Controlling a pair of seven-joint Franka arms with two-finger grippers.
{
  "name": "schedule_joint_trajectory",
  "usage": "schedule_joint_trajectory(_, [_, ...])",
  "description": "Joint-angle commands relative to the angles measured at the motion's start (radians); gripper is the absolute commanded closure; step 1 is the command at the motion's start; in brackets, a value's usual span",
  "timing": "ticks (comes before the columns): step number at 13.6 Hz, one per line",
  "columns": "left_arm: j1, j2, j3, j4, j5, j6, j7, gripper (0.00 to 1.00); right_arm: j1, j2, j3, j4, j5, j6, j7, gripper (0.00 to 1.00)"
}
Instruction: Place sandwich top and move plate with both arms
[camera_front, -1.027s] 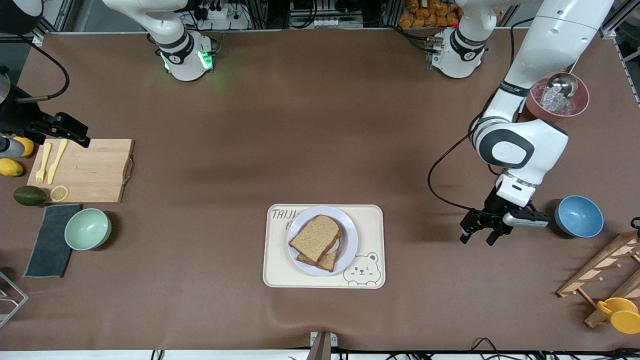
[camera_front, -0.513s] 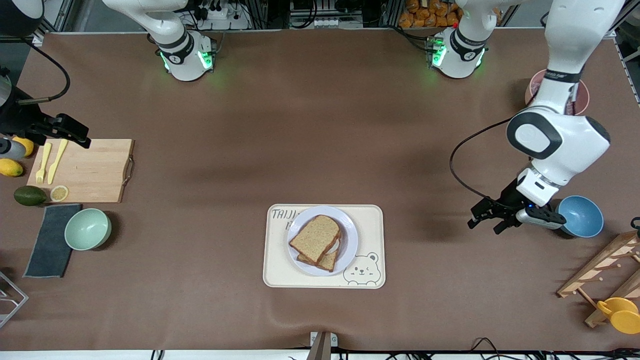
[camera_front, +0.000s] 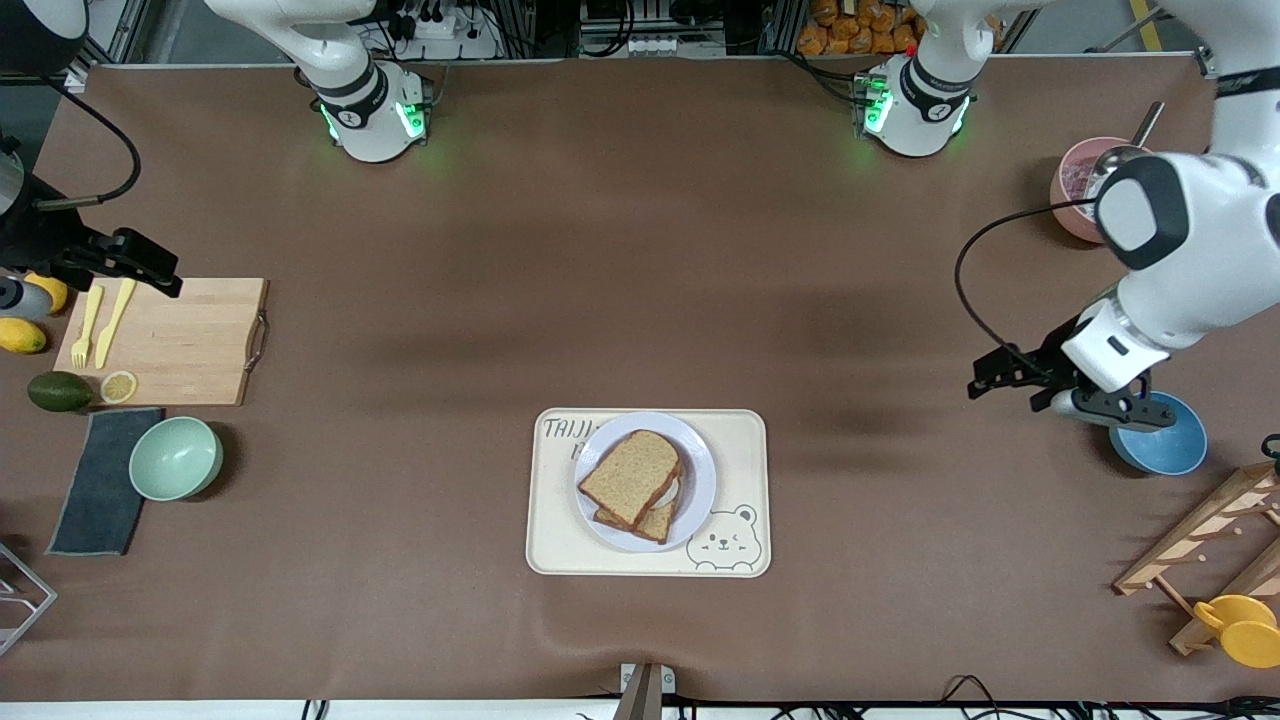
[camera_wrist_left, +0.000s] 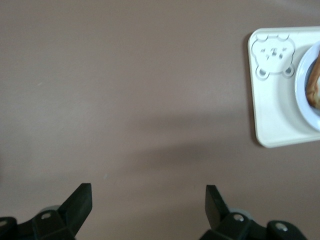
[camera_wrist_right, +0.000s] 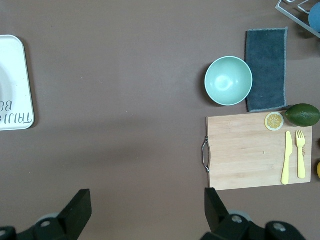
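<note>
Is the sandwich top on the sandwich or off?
On: the sandwich top lies on the lower slice on the plate; both grippers are away.

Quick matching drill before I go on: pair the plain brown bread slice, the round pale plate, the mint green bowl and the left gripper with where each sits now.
Things:
1. plain brown bread slice
2. round pale plate
3. mint green bowl
4. left gripper

Places:
A. beside the dark grey cloth
B. over bare table, beside the blue bowl
C. on the cream bear tray
D. topping the sandwich

Pairs: 1-D, 2-C, 3-A, 4-B
</note>
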Motion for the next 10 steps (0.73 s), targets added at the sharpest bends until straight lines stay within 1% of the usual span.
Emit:
schedule_joint_trajectory(1, [-0.005,-0.045,-0.012,0.112,0.110,-0.220,-0.084,0.00,0.004,-0.001,-0.003,0.000,-0.014,-0.003,0.010,0.00])
schedule_joint_trajectory(3, [-0.006,-0.056,-0.022,0.211,0.126,-0.375,-0.094,0.00,0.004,-0.001,-0.003,0.000,-0.014,-0.003,0.010,0.00])
schedule_joint_trajectory(6, [0.001,-0.064,-0.026,0.353,0.124,-0.513,-0.093,0.00,0.004,-0.001,-0.003,0.000,-0.014,-0.004,0.010,0.00])
schedule_joint_trajectory(8, [0.000,-0.088,-0.028,0.387,0.118,-0.562,-0.098,0.00,0.002,-0.001,-0.003,0.000,-0.014,-0.004,0.009,0.00])
schedule_joint_trajectory(10, [-0.008,-0.130,-0.046,0.384,0.130,-0.611,-0.204,0.00,0.001,-0.001,-0.004,0.000,-0.013,-0.004,0.009,0.00])
